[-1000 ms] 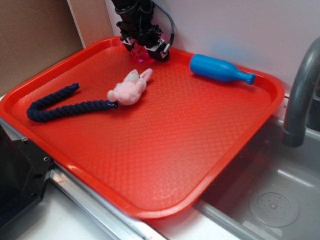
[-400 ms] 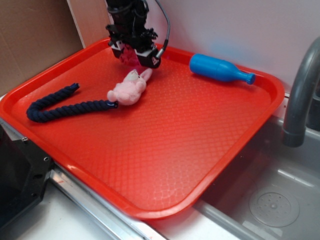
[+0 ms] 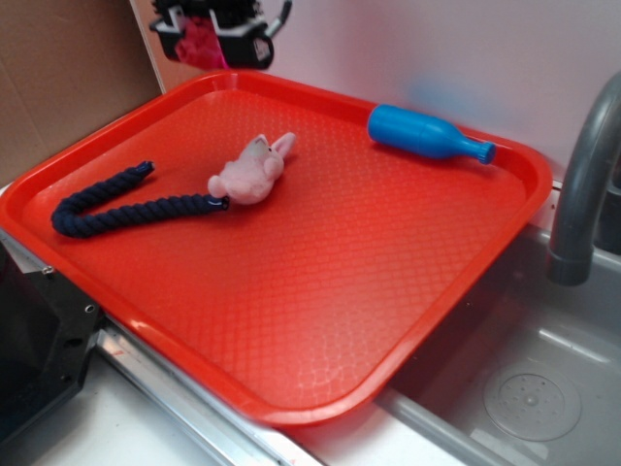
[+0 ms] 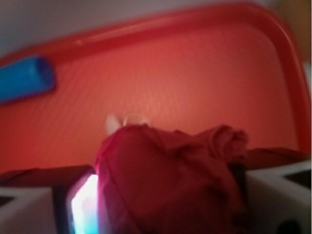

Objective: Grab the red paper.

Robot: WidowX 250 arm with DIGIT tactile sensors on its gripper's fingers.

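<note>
The red paper (image 3: 199, 44) sat pinched between the jaws of the gripper (image 3: 212, 41), well above the far left corner of the red tray (image 3: 320, 291); in the wrist view the wad (image 4: 170, 185) filled the gap between the fingers. A second earlier it was down at tray level beside the pink bunny (image 3: 250, 173) (which had not budged). The lift suggested the grab had succeeded. The rope (image 3: 121, 206) and blue bottle (image 3: 427, 134) lay unchanged.
</note>
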